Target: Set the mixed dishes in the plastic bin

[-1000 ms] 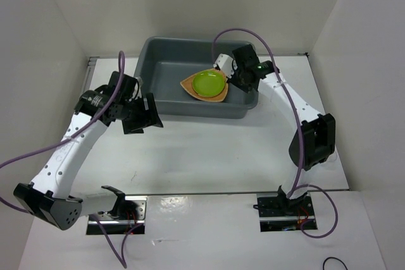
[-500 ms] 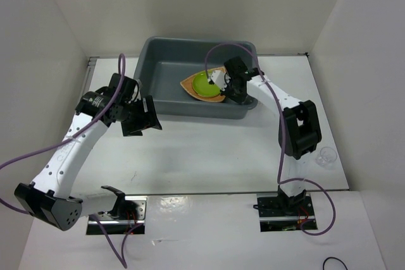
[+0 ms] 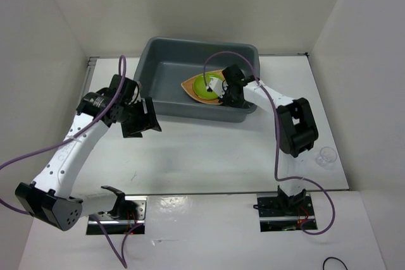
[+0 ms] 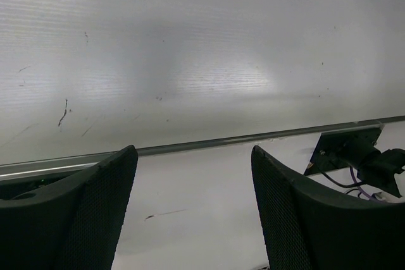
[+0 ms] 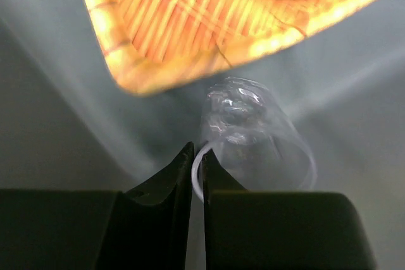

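Since the earlier frame the right claw (image 3: 223, 88) has dipped deeper into the large dark grey plastic bin (image 3: 166, 79), upper centre. It pinches the rim of a small clear plastic cup (image 5: 256, 140) beside the tan woven plate (image 5: 190, 23) under the lime-green round plate (image 3: 204, 85). The cup looks light, thin and slippery; its rim suits gripping. The left claw (image 4: 193, 210) hangs wide above the tabletop (image 4: 190, 61). No writing is legible.

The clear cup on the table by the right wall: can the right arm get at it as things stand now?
Probably not yet. The right gripper is shut on a clear cup down inside the plastic bin. The other cup stands uncovered beside that arm, so the way there looks free.
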`<action>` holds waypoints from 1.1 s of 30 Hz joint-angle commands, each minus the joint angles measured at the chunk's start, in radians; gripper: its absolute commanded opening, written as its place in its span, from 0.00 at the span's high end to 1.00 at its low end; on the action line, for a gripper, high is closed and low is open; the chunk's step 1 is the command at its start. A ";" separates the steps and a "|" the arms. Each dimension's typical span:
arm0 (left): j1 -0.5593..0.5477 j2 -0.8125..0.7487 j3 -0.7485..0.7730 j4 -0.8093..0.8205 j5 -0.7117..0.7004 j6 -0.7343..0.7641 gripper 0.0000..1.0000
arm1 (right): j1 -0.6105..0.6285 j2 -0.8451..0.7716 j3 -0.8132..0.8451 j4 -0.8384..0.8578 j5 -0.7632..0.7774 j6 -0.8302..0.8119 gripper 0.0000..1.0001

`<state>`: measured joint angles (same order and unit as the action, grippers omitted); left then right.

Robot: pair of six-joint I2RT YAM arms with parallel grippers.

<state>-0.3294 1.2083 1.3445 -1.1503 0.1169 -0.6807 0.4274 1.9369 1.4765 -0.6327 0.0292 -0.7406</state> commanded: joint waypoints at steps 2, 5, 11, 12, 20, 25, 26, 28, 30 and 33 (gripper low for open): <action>0.006 -0.021 -0.019 -0.008 0.006 0.018 0.21 | 0.016 0.059 0.008 -0.001 -0.011 0.017 0.88; 0.006 -0.030 -0.019 -0.008 0.006 0.018 0.21 | 0.007 0.094 0.021 -0.001 -0.011 0.017 0.87; 0.006 -0.030 -0.028 -0.017 -0.003 0.018 0.21 | 0.007 0.131 0.041 -0.013 -0.020 0.017 0.76; 0.006 -0.030 -0.028 -0.017 -0.003 0.018 0.21 | 0.007 0.122 0.041 -0.013 -0.020 0.017 0.70; 0.006 -0.030 -0.061 0.012 0.015 0.018 0.19 | -0.003 -0.006 0.100 -0.074 -0.020 0.017 0.55; 0.006 -0.030 -0.070 0.030 0.024 0.009 0.19 | -0.003 -0.114 0.148 -0.139 0.009 0.017 0.34; 0.006 -0.030 -0.070 0.031 0.033 0.009 0.19 | -0.003 -0.131 0.162 -0.139 0.009 0.017 0.30; 0.006 -0.030 -0.070 0.040 0.033 0.009 0.19 | -0.003 -0.177 0.191 -0.165 0.020 0.017 0.26; 0.006 -0.030 -0.070 0.040 0.043 0.009 0.19 | -0.003 -0.231 0.232 -0.185 0.020 0.032 0.25; 0.006 -0.030 -0.051 0.040 0.043 0.009 0.18 | -0.022 -0.294 0.296 -0.226 0.020 0.058 0.20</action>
<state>-0.3294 1.1992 1.2793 -1.1282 0.1379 -0.6815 0.4198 1.7405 1.6848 -0.7902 0.0448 -0.7181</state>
